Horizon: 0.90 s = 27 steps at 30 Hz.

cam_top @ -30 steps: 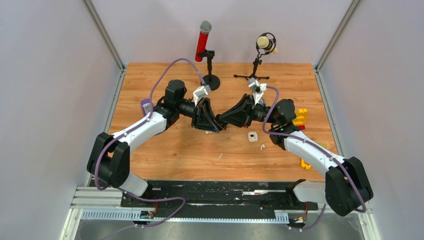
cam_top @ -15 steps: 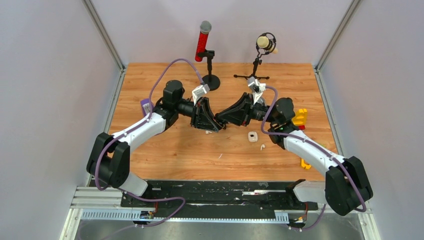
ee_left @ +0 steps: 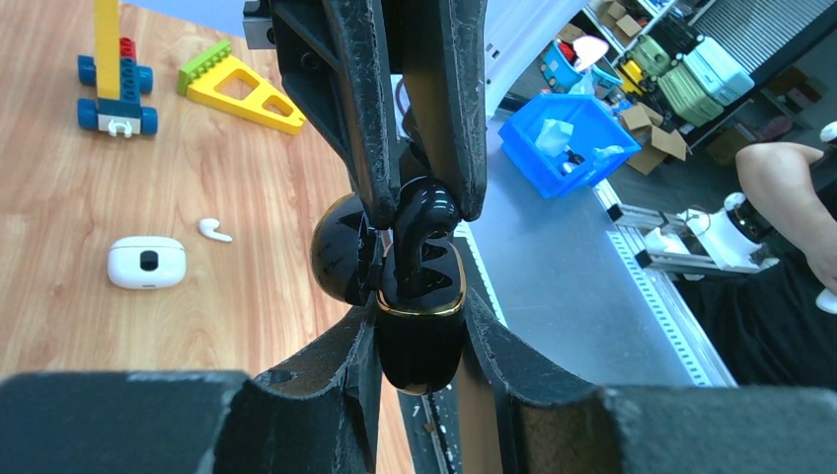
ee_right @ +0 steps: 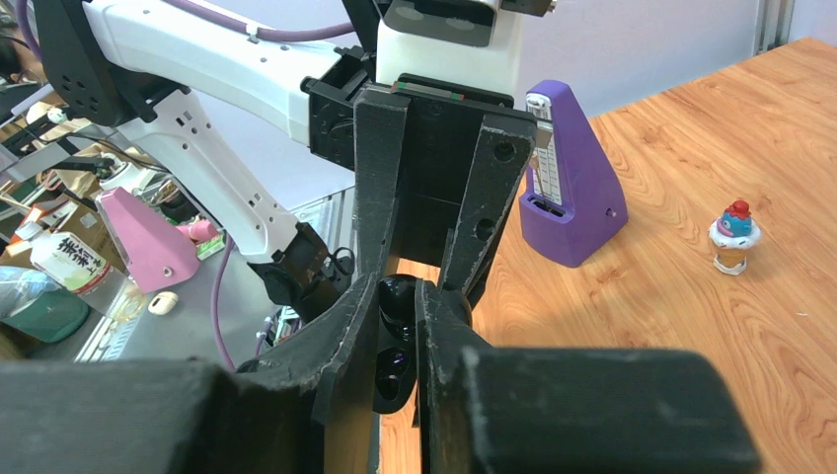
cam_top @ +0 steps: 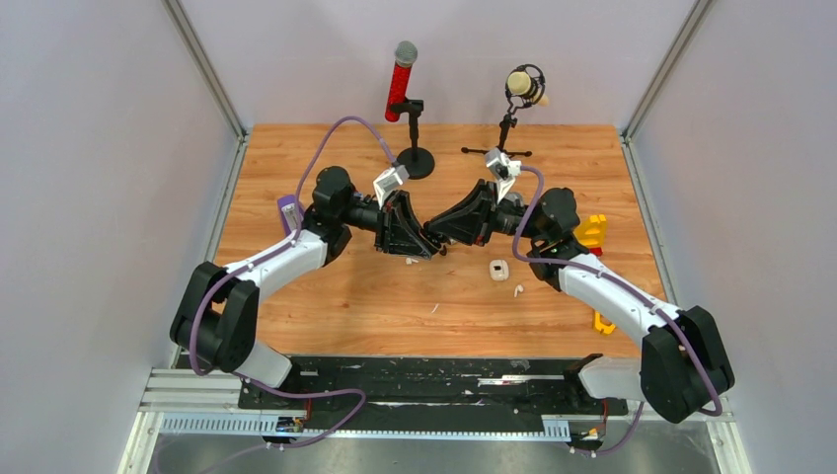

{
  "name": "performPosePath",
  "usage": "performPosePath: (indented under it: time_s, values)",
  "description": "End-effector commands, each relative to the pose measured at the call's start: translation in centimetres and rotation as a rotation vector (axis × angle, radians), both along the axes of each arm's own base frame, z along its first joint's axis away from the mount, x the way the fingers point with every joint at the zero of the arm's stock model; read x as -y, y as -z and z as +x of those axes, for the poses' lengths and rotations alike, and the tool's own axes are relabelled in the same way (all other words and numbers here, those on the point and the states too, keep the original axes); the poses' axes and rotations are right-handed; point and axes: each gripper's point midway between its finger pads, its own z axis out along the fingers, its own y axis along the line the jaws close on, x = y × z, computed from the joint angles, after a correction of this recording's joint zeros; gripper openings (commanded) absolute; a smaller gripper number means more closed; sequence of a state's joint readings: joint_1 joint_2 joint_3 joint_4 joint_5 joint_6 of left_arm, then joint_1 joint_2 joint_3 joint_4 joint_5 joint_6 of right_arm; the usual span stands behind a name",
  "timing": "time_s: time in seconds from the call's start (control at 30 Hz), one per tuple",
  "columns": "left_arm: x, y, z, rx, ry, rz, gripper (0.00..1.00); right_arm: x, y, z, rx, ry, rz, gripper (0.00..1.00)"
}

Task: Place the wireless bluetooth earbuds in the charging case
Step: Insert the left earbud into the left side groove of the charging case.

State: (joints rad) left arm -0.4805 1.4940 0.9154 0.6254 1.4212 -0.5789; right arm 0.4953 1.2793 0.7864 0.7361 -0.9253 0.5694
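In the centre of the top view, both jaws meet tip to tip above the bench (cam_top: pixel 345 296). The left jaws are closed on the open black charging case (ee_left: pixel 419 331). The right jaws grip a black earbud (ee_left: pixel 422 222) at its gold-rimmed mouth. A white case (cam_top: pixel 498 269) lies at lower right.

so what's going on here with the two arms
The left jaws are shut on an open black case. The right jaws are shut on a black earbud, its tip at the case's mouth, apparently not seated yet. A white case and a white earbud lie on the table.
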Motion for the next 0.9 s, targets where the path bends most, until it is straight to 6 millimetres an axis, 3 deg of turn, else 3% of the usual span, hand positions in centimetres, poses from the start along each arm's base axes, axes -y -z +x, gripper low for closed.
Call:
performPosePath:
  time_s: [0.0, 0.27, 0.7, 0.87]
  values:
    - [-0.4, -2.8, -0.1, 0.098, -0.030, -0.078, 0.00, -0.2, -0.9, 0.3, 0.048, 0.011, 0.006, 0.00]
    - [-0.5, -2.8, 0.0, 0.103, -0.043, -0.085, 0.00, -0.6, -0.6, -0.3, 0.037, -0.015, -0.009, 0.00]
    - [-0.7, -2.4, 0.0, 0.113, -0.044, -0.083, 0.00, -0.4, -2.1, -0.1, 0.028, -0.014, -0.012, 0.00]
    - [-0.8, -2.5, -0.1, 0.121, -0.037, -0.085, 0.00, -0.7, -1.3, -0.1, 0.023, -0.011, -0.038, 0.00]
